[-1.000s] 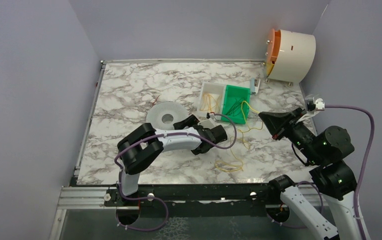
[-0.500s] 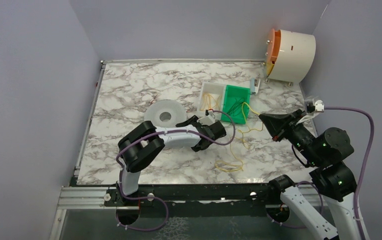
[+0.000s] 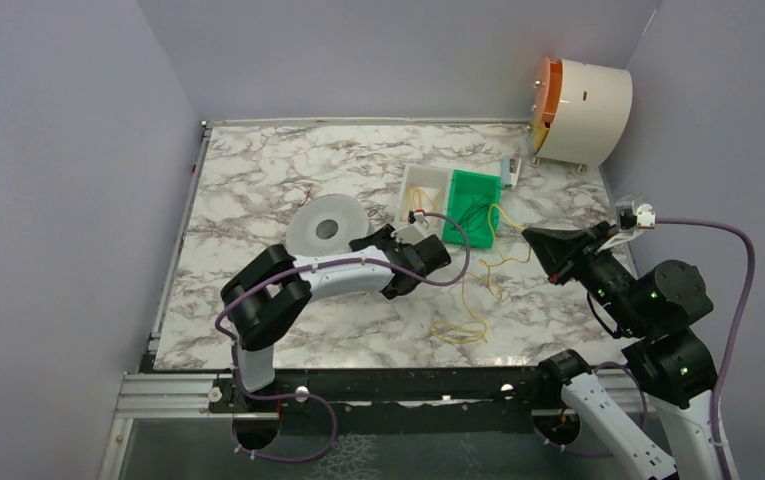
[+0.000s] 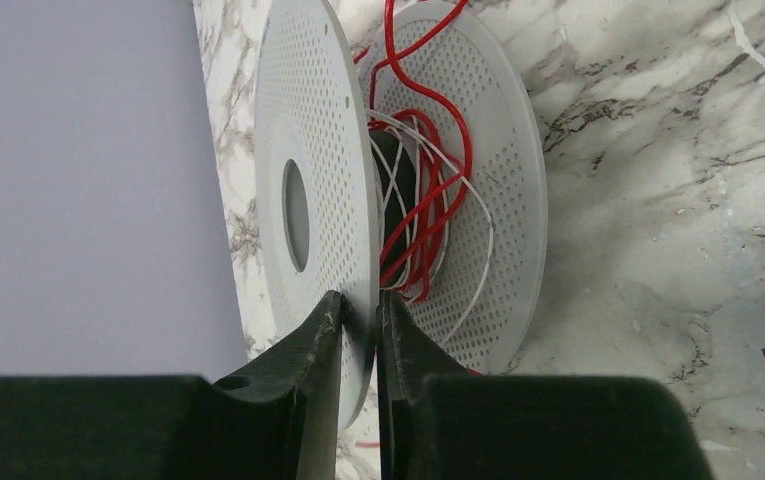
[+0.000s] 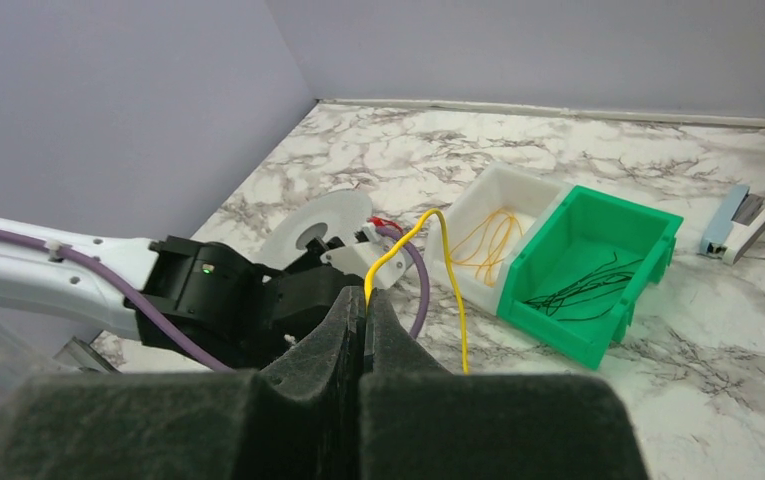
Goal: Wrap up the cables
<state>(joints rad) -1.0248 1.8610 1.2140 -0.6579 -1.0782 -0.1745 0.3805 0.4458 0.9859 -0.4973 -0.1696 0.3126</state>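
Observation:
A white perforated spool (image 3: 326, 228) lies nearly flat on the marble table. My left gripper (image 3: 366, 243) is shut on the spool's near flange (image 4: 310, 150); its fingertips (image 4: 360, 308) pinch the flange's rim. Red and white wires (image 4: 426, 205) are wound loosely round the hub. My right gripper (image 5: 365, 300) is shut on a yellow cable (image 5: 410, 238), holding it above the table at the right (image 3: 535, 240). The cable hangs down to loose yellow loops (image 3: 461, 330) on the table. The black wires lie in the green bin.
A white bin (image 3: 405, 195) with yellow cables and a green bin (image 3: 478, 176) with black wires stand side by side to the right of the spool. A round white and orange drum (image 3: 583, 110) sits at the back right. A small grey-blue tool (image 3: 508, 172) lies near it.
My left gripper has shut on the spool and carried it a little left and back. My right gripper has edged slightly right with the yellow cable.

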